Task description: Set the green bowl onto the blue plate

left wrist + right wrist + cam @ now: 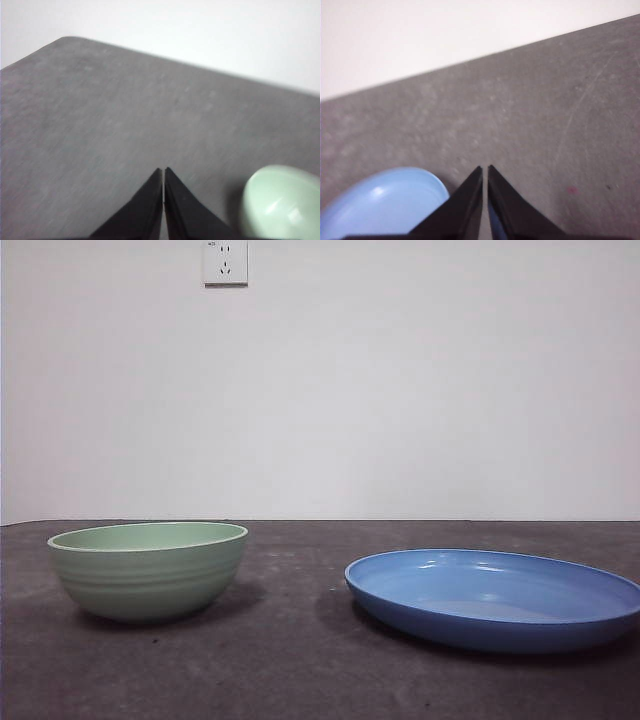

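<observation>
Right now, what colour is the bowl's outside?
Pale mint green with faint horizontal ridges; the green bowl shows best in the front view.

Green bowl (148, 570): pale mint, faint ridges round the outside, lighter rim, upright and empty on the table (290, 660). Blue plate (495, 598): wide, shallow, glossy, raised rim, flat on the table, empty. Bowl and plate well apart, not touching.
</observation>
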Robot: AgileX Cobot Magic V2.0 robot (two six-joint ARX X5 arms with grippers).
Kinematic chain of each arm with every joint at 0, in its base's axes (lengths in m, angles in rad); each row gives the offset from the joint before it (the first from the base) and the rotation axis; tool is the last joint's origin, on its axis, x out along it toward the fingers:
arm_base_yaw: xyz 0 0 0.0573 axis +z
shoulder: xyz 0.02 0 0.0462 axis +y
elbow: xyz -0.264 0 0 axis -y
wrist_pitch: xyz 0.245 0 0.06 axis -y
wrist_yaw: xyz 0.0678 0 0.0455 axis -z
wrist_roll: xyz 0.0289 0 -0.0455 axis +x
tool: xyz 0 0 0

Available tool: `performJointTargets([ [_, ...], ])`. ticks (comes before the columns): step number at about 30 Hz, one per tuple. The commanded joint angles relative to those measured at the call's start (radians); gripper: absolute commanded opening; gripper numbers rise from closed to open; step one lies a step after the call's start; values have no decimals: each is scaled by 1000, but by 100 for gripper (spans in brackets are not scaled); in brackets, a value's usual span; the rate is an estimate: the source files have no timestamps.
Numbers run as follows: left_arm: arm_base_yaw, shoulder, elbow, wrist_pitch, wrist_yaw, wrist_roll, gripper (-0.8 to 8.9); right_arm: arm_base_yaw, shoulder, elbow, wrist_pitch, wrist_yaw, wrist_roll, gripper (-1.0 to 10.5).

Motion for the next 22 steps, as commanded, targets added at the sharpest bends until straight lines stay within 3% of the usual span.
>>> performJointTargets([
  [1,-14,33,86,13,3,-66,10,11,24,90,-27,-24,100,13],
  [7,-35,197,329,-110,40,-77,10,31,148,303,-172,-126,130,12],
  [14,-38,405,635,-316,292,-32,10,48,294,526,-360,-307,65,13],
  [17,-58,465,724,-374,365,-33,9,115,331,593,-392,-323,60,12],
  [22,-146,532,816,-435,375,-19,9,271,385,676,-412,-323,58,13],
])
